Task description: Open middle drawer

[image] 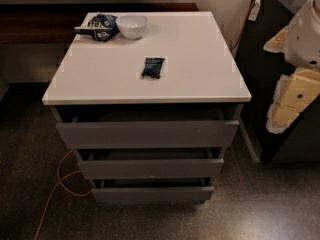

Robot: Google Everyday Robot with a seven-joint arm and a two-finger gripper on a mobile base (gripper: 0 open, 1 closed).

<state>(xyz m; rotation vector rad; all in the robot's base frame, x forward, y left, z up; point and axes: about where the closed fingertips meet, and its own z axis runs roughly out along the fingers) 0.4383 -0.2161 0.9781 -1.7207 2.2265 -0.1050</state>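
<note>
1. Three flat grey drawer fronts are stacked in one square white-topped desk (pixel 200 74): top drawer (pixel 147 133), middle drawer (pixel 150 167) and bottom drawer (pixel 152 194). Each shows a dark gap along its upper edge.
2. The middle drawer sits between the other two, and nothing touches it.
3. Three things lie on the desk. One round white bowl (pixel 132 26) sits just beside one crumpled dark blue snack bag (pixel 100 27) at the back left, and one small dark packet (pixel 153 67) lies alone near the centre.
4. One cream-and-white gripper (pixel 295 94) hangs at the right edge, well apart from the drawers. It is released, not clenched.
5. Two orange cables show: a floor cable (pixel 49 209) at the lower left and a hanging cable (pixel 239 29) at the upper right.
</note>
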